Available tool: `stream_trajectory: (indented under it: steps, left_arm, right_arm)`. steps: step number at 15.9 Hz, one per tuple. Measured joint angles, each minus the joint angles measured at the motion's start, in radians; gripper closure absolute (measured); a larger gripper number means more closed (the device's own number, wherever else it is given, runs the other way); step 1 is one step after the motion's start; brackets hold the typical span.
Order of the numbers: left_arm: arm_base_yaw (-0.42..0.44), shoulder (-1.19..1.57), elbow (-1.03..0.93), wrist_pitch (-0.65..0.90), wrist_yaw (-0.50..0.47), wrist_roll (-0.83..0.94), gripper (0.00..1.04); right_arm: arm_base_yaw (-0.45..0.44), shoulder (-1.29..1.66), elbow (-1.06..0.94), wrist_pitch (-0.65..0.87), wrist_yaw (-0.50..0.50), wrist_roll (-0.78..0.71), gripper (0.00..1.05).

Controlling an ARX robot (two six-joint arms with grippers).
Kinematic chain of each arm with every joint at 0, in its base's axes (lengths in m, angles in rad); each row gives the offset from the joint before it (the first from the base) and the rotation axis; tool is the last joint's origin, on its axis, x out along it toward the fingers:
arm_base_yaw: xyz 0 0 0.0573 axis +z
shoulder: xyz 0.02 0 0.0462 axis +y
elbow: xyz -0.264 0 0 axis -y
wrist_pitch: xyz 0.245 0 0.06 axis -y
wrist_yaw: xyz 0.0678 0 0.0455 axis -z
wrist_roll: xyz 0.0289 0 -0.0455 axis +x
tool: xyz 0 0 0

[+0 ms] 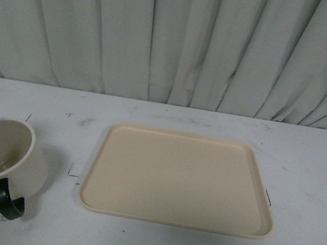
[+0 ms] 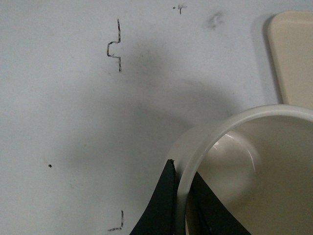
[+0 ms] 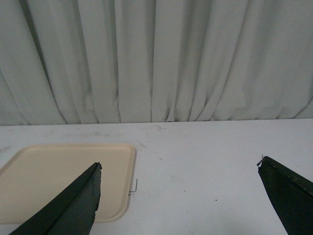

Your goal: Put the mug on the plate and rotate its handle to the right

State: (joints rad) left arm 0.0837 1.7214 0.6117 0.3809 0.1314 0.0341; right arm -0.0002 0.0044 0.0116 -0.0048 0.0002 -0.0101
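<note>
Your left gripper [image 2: 183, 169] is pinching the rim of the mug [image 1: 12, 164], one finger inside and one outside, probably for carrying it to the plate [image 1: 179, 180] lying apart on its right, while your right gripper [image 3: 178, 161] is hanging wide open and empty, perhaps for turning the handle [image 1: 7, 198].
</note>
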Motion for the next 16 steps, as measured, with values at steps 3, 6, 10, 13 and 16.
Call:
stream_trajectory:
  steps: [3,6,10,13,16]
  left_arm:
    - [-0.059,-0.167,-0.035,-0.035,0.007,-0.005,1.01]
    - [-0.202,-0.224,-0.024,-0.017,-0.048,-0.056,1.01]
    - [-0.412,-0.111,0.074,0.040,-0.177,-0.134,1.01]
    - [-0.499,-0.014,0.145,0.045,-0.229,-0.152,1.01]
    - [-0.533,0.108,0.246,0.047,-0.275,-0.159,1.01]
  right_arm:
    - [0.000,0.000,0.000,0.000,0.000,0.000,0.06]
    - [0.000,0.000,0.000,0.000,0.000,0.000,0.06]
    - [0.000,0.000,0.000,0.000,0.000,0.000,0.06]
    - [0.000,0.000,0.000,0.000,0.000,0.000,0.06]
    - [0.000,0.000,0.000,0.000,0.000,0.000,0.06]
